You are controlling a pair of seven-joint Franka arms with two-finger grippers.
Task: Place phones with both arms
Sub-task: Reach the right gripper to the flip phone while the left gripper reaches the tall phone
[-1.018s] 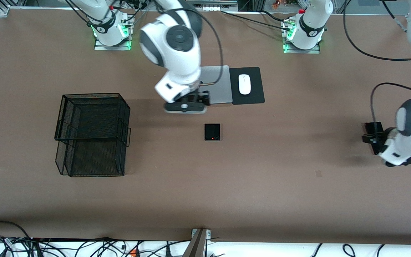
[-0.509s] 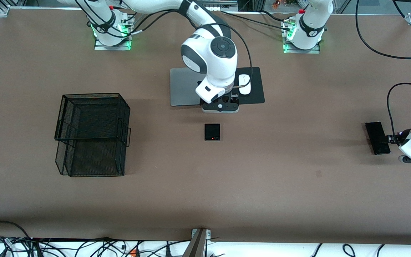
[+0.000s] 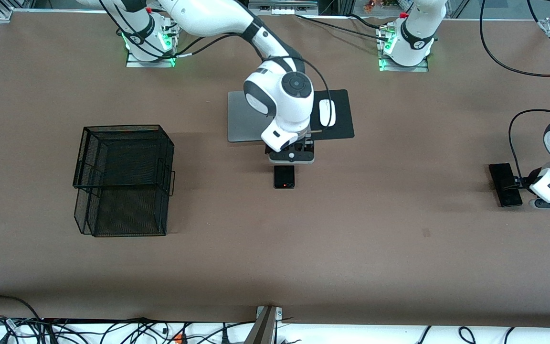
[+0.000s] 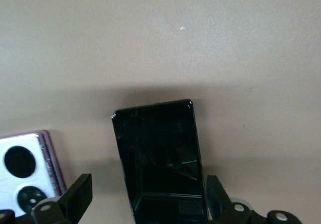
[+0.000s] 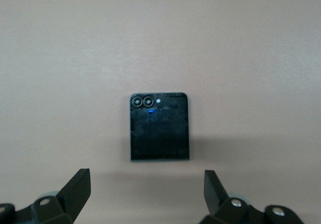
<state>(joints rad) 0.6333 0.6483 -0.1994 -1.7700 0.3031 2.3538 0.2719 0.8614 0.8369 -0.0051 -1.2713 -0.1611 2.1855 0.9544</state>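
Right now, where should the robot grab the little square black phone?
Probably from straight above, pinching its two straight side edges. The square black flip phone lies flat on the table, so only its thin edges offer a grip. The right hand is open, wider than the phone.

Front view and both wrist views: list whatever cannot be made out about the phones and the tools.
- Lilac-white flip phone: cut off by the edge in the left wrist view; in the front view the left arm hides it.
- Slab phone: its end nearest the left tool runs out of the left wrist view.
- Right tool: in the front view the arm's wrist covers its fingers above the black flip phone.
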